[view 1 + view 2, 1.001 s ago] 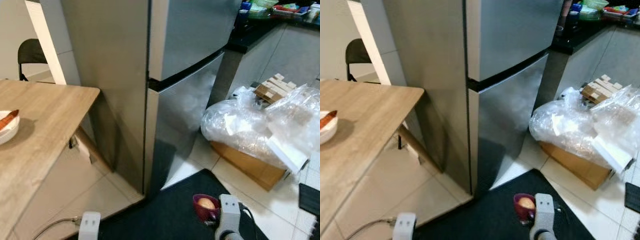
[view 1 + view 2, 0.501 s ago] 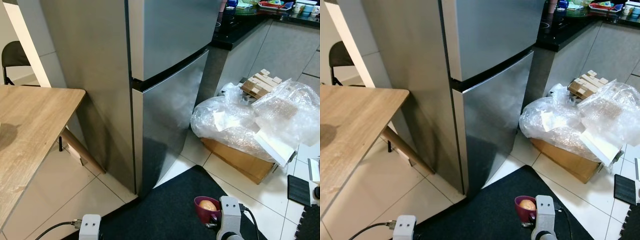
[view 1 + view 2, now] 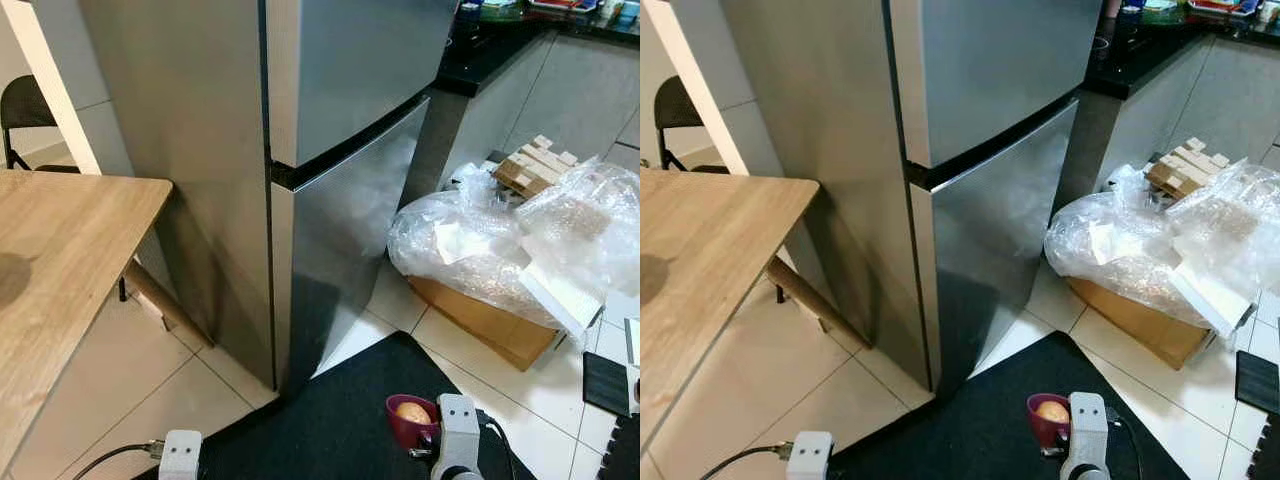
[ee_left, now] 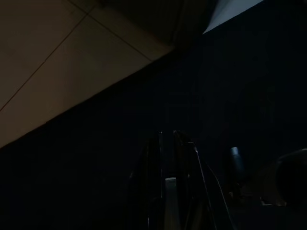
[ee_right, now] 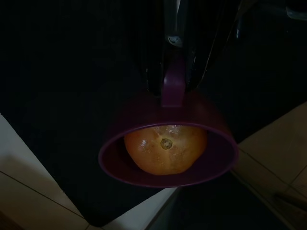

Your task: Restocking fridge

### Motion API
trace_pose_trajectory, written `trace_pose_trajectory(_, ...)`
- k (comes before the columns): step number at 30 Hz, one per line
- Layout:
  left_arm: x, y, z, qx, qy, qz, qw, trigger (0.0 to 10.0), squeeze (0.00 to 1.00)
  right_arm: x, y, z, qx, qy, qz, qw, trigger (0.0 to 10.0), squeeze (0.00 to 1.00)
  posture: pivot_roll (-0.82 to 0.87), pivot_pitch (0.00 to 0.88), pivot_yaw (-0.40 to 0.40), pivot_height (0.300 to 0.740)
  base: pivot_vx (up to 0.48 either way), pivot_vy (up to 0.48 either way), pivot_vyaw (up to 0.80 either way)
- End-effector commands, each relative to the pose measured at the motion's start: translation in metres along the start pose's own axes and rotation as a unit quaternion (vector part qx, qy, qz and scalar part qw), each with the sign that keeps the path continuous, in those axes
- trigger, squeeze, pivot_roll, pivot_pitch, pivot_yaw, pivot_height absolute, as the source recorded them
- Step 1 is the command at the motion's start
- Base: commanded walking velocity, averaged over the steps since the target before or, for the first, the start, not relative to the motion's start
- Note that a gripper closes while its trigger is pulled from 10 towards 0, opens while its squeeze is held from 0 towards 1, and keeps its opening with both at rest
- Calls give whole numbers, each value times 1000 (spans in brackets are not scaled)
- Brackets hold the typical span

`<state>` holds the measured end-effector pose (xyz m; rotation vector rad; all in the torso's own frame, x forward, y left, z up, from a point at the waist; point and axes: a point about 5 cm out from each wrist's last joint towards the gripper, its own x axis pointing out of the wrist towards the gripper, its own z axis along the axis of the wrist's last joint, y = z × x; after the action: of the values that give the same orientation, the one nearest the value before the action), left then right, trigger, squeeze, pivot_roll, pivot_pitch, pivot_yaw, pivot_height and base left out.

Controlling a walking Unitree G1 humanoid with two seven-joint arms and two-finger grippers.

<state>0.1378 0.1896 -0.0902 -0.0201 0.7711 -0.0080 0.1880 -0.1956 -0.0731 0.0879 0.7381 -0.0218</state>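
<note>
The tall steel fridge [image 3: 340, 110] stands ahead with both doors closed; a dark seam splits the upper door from the lower door [image 3: 340, 250]. My right gripper [image 5: 173, 79] is shut on the handle of a purple cup [image 5: 168, 148], held low over the black mat. A tomato [image 5: 165, 148] lies inside the cup [image 3: 405, 425]. The right arm [image 3: 458, 440] shows at the bottom of the eye views. My left gripper [image 4: 167, 143] hangs low over the mat in the dark, its fingers together with nothing between them.
A wooden table [image 3: 60, 250] stands to my left, a black chair [image 3: 20, 110] behind it. Right of the fridge, plastic wrap [image 3: 500, 240] is heaped on a cardboard box [image 3: 480, 315]. A dark counter [image 3: 490, 50] runs at the back right. The black mat [image 3: 340, 420] lies underfoot.
The camera swung right, so the plate on the table left the picture and the fridge sits further left. The cup with the tomato stays in my right gripper.
</note>
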Motion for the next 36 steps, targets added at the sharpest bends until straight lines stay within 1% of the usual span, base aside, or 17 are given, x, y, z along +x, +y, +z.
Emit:
trace_pose_trajectory(1,-1,-2,-3,-2,2,-4,1000,10000,0,1,0,3,-2,-11,-2,1000,10000,0,-99,4,-23,740,292,0,0)
trace_pose_trajectory(10,-2,-2,-3,2,3,-6,1000,10000,0,1,1,3,-1,-10,-2,1000,10000,0,-96,6,-24,740,285,0,0)
trace_pose_trajectory(14,-2,-2,-3,-3,-2,-3,1000,10000,0,1,1,3,-1,-10,-2,1000,10000,0,-96,7,-24,740,0,0,0)
trace_pose_trajectory(22,0,-3,1,14,-4,-29,999,10000,0,1,0,4,3,-11,-6,1000,10000,0,-102,8,-21,740,0,0,0)
trace_pose_trajectory(25,1,-4,3,11,-6,-33,999,10000,0,1,0,3,4,-11,-7,1000,10000,0,-103,9,-18,740,0,0,0)
trace_pose_trajectory(29,2,-3,5,9,-8,-36,999,10000,0,0,0,2,6,-10,-10,1000,10000,0,-108,13,-13,740,0,-379,0)
trace_pose_trajectory(32,2,-2,6,10,-10,-28,1000,10000,0,-1,-1,1,9,-10,-12,1000,10000,0,-113,14,-9,740,0,-190,0)
trace_pose_trajectory(33,2,-1,5,1,-8,-20,1000,10000,0,0,-1,1,9,-10,-12,1000,10000,0,-117,18,-4,740,0,0,0)
trace_pose_trajectory(35,2,2,7,18,-17,2,1000,10000,0,0,-1,1,12,-11,-16,1000,10000,0,-120,23,0,740,0,0,0)
trace_pose_trajectory(36,2,3,8,14,-23,12,1000,10000,0,-1,-2,1,13,-12,-18,1000,10000,0,-121,25,0,740,0,0,0)
